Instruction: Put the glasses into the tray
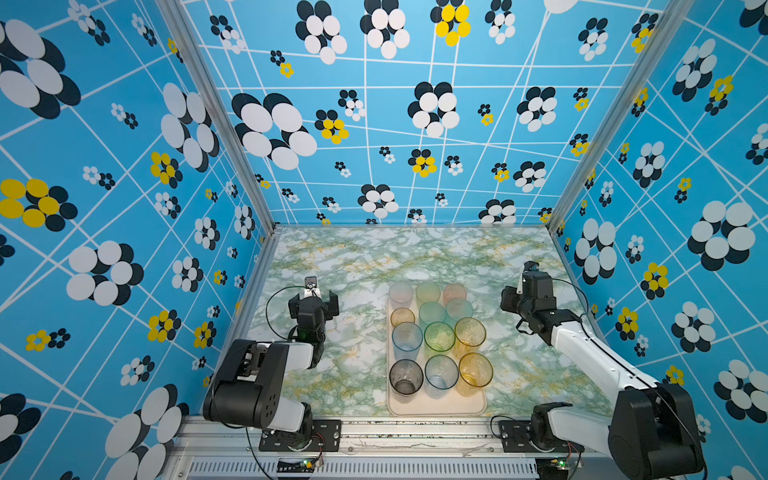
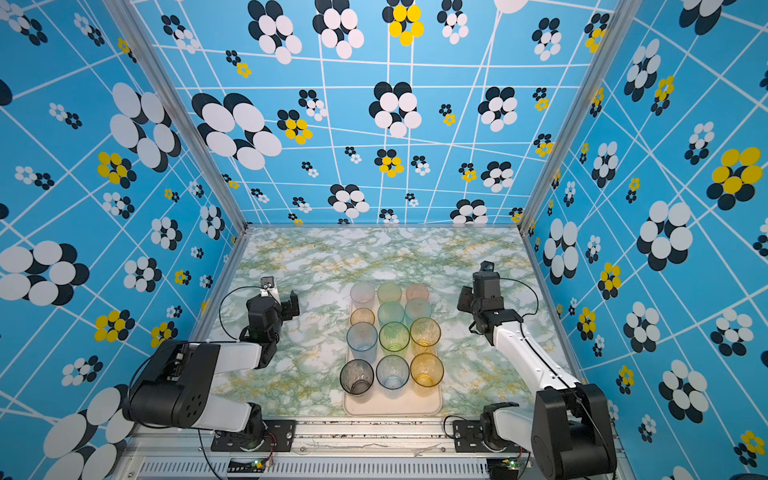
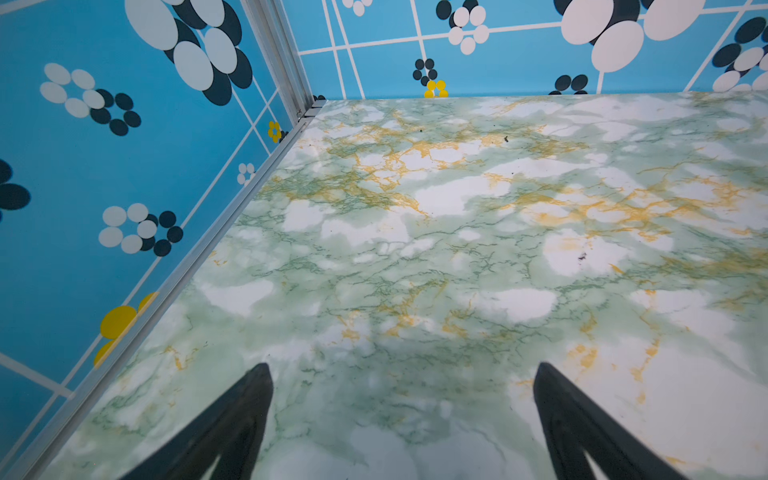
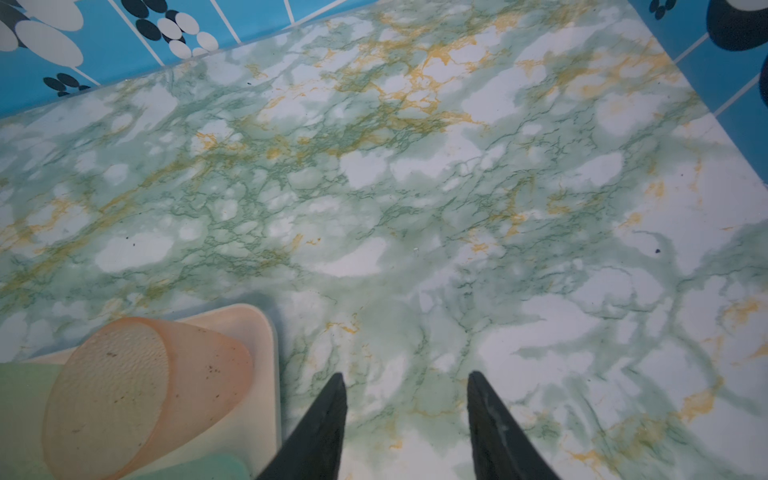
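The cream tray (image 1: 436, 406) (image 2: 392, 406) lies near the table's front middle in both top views. Several glasses stand upright on it in rows: smoky grey (image 1: 406, 377), blue (image 1: 441, 371) and amber (image 1: 475, 370) in front, pink (image 1: 454, 293) at the far right corner. My left gripper (image 1: 314, 303) (image 3: 402, 365) hovers left of the tray, open wide over bare marble. To the tray's right my right gripper (image 1: 519, 297) (image 4: 406, 374) is open and empty, just beside the tray corner (image 4: 257, 332) where the pink glass (image 4: 145, 386) stands.
The marble-patterned table (image 1: 353, 257) is boxed in by blue flowered walls on three sides, and the left wall (image 3: 124, 187) runs close to my left gripper. An aluminium rail (image 1: 415, 432) with both arm bases edges the front.
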You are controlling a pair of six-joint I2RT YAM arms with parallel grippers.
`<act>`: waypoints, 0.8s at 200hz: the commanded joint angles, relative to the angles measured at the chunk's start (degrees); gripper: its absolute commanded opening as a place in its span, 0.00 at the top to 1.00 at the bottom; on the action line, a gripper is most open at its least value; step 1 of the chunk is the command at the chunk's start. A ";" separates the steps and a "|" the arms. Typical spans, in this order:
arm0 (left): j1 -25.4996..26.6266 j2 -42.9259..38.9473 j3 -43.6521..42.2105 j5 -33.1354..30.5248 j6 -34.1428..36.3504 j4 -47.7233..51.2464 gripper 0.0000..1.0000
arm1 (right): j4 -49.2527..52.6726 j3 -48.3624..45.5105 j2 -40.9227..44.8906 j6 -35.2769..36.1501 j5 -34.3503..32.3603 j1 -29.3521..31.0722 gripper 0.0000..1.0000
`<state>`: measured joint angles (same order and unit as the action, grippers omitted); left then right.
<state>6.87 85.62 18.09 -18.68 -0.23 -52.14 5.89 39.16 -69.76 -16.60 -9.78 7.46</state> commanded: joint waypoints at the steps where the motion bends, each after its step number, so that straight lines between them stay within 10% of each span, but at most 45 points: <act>1: 0.25 0.25 -2.19 1.53 1.48 -10.05 0.01 | -4.20 -1.94 1.45 1.70 -3.53 -0.34 0.50; 108: 0.14 3.41 -1.30 6.28 3.22 -10.73 0.01 | -37.58 -11.23 -7.60 12.78 -15.04 -0.31 0.48; 160: 0.07 3.32 -1.21 6.37 3.13 -10.57 0.01 | -52.56 -15.83 -14.67 14.12 -8.43 -4.11 0.48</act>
<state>7.22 89.23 15.97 -13.23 2.22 -61.76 -37.19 24.62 -82.11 -4.19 -21.67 4.25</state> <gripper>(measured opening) 0.990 0.517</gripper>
